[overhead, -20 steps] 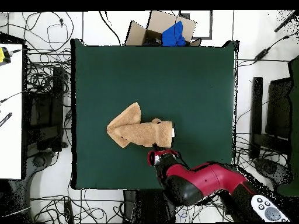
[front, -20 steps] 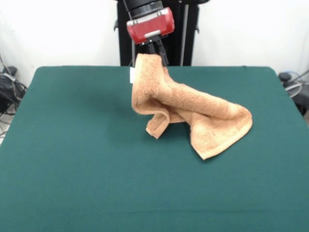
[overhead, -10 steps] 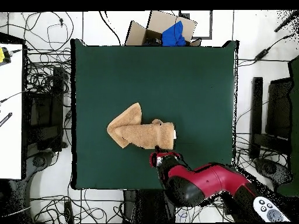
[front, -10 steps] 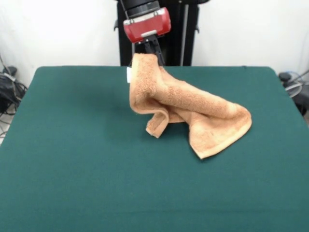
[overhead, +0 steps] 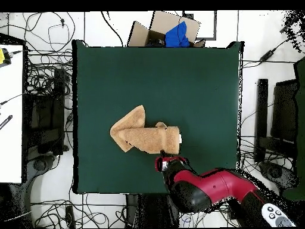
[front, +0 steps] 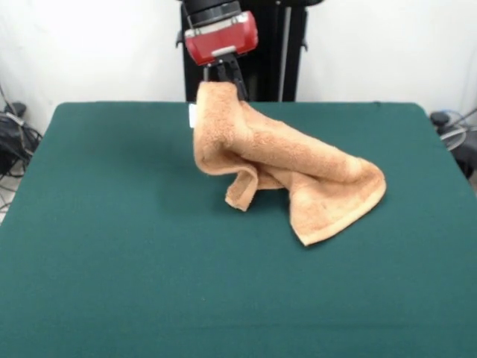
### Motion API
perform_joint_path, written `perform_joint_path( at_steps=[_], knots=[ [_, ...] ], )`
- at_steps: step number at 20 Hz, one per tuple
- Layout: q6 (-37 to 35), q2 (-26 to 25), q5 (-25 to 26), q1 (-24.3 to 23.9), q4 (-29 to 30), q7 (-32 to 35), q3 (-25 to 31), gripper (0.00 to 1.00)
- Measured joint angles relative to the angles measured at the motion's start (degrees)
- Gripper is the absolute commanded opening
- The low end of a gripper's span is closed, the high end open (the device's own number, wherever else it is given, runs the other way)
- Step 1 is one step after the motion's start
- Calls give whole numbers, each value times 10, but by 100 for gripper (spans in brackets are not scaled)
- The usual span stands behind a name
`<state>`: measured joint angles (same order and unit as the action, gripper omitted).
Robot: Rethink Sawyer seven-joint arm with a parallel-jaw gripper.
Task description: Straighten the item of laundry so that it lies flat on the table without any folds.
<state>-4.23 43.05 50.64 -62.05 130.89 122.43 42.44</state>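
Observation:
The light-orange towel (front: 287, 168) is lifted by one corner above the dark green table (front: 112, 246). The rest of it drapes down to the right, where a folded flap rests on the cloth, and a curled edge hangs near the middle. A tiny white tag (front: 192, 115) shows near the raised corner. My gripper (front: 223, 80) is shut on that top corner, below the red wrist. From above, the towel (overhead: 143, 136) looks like a rumpled strip, with the gripper (overhead: 165, 160) at its right end.
A cardboard box holding something blue (overhead: 174, 33) sits beyond the table's far edge in the overhead view. Cables and equipment surround the table. A white desk (overhead: 11, 113) stands at the left.
My gripper has drifted slightly left in the front view, carrying the held corner with it. The towel's resting flap has slid a little leftward.

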Motion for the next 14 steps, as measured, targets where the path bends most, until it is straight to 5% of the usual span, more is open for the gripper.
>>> perform_joint_path(
  at_steps=[14],
  knots=[
    [-44,-4,0,-61,9,0,13,0]
  ],
)
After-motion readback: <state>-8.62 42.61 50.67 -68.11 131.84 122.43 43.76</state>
